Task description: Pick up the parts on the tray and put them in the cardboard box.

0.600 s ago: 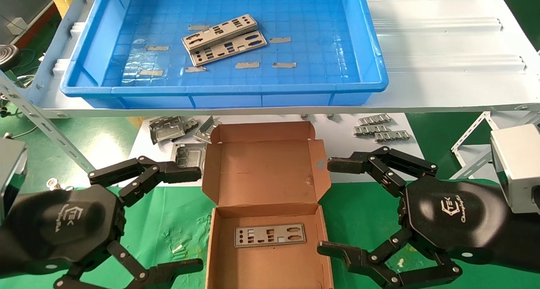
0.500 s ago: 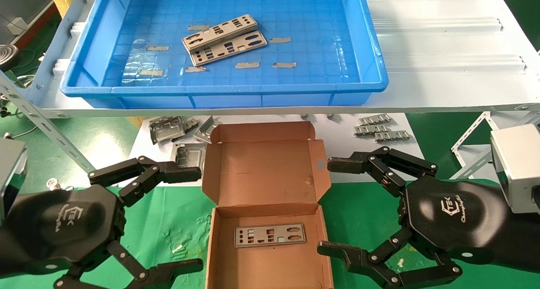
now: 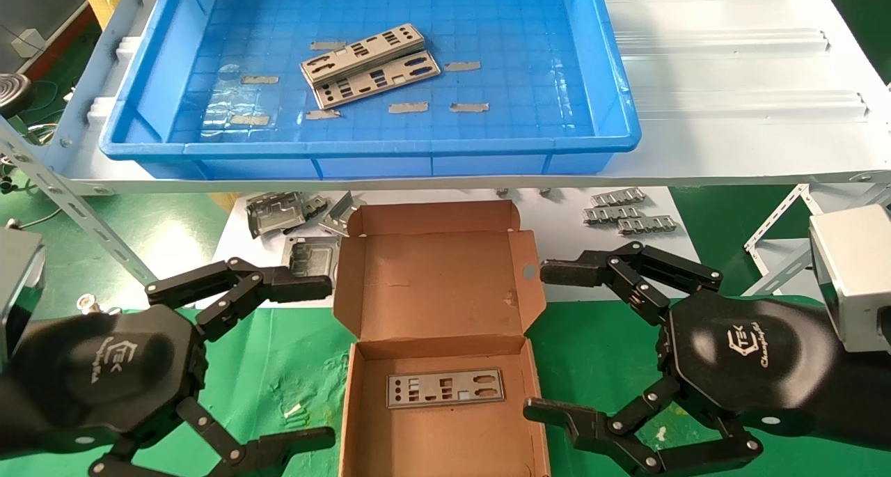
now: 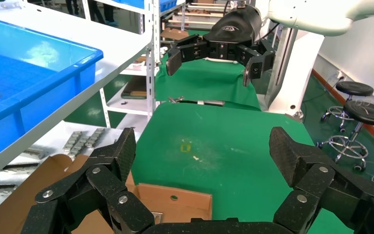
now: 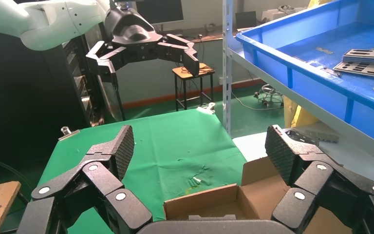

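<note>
The left gripper hung just left of the cardboard box, fingers spread wide, holding nothing. The right gripper hung just right of the box, fingers likewise spread and empty. The box sat open on the green mat, lid folded back, with one part lying flat on its floor. Two more parts lay overlapped and slanted near the middle of the blue tray on the white shelf behind the box, small tape strips scattered around them. Folded metal frames lay on the lower white surface left of the lid.
</note>
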Robot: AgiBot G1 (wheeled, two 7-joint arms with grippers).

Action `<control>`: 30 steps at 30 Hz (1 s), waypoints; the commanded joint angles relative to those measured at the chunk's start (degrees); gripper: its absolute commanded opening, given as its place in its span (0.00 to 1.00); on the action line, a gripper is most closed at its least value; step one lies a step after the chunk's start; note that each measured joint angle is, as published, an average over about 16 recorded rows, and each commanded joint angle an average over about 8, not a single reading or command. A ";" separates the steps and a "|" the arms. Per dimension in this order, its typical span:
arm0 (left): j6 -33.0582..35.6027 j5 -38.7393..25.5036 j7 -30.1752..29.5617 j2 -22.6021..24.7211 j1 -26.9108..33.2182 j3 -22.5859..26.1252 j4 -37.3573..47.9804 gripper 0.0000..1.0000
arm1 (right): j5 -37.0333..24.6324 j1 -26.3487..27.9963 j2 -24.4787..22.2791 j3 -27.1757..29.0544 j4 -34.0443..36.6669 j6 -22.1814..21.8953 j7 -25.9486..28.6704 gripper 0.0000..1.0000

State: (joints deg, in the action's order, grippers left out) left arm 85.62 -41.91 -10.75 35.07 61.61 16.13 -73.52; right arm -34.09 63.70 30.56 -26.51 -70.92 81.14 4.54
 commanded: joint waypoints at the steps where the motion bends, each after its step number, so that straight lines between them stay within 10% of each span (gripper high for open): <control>1: 0.00 0.00 0.00 0.00 0.00 0.00 0.00 1.00 | 0.00 0.00 0.00 0.00 0.00 0.00 0.00 0.91; 9: 0.00 0.00 0.00 0.00 0.00 0.00 0.00 1.00 | 0.00 0.00 0.00 0.00 0.00 0.00 0.00 0.00; 30: 0.00 0.00 0.00 0.00 0.00 0.00 0.00 1.00 | 0.00 0.00 0.00 0.00 0.00 0.00 0.00 0.00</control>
State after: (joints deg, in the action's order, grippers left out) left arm 85.62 -41.91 -10.75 35.07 61.61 16.13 -73.52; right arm -34.09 63.70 30.56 -26.51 -70.92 81.14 4.54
